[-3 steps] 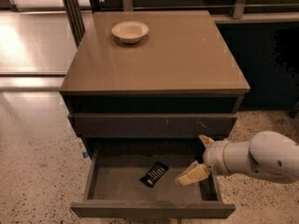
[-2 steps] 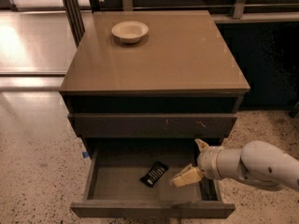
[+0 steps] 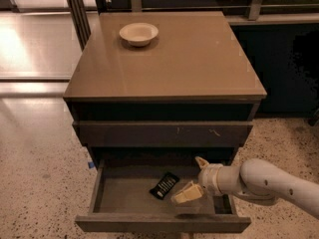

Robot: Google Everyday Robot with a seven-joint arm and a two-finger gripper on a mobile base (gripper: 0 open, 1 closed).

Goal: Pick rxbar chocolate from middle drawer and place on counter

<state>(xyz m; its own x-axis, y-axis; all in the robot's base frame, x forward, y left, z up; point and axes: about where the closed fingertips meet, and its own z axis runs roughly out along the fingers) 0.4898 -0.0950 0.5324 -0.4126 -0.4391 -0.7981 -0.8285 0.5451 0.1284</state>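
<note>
Rxbar chocolate: flat black wrapped bar w/ white print rows, lying skewed on the grey floor of the middle drawer, which stands open. It sits just off the tip of the low jaw, on the side away from the arm. Touching or a hair apart: can't tell. Not lifted.

Jaws: inside the drawer, spread wide, nothing held. One finger is low beside the bar, the other is raised toward the drawer's back.

Step, by my read: approach nearly done, grasp not yet made. Next you need to bring the jaws over the bar so it lies betw. them, square up to its narrow sides, drop to the floor, then close. It's thin and flat, so expect to skid over it if you're high.

Worktop: well above and behind the jaws, glossy tan. Bowl is toward its far edge.
</note>
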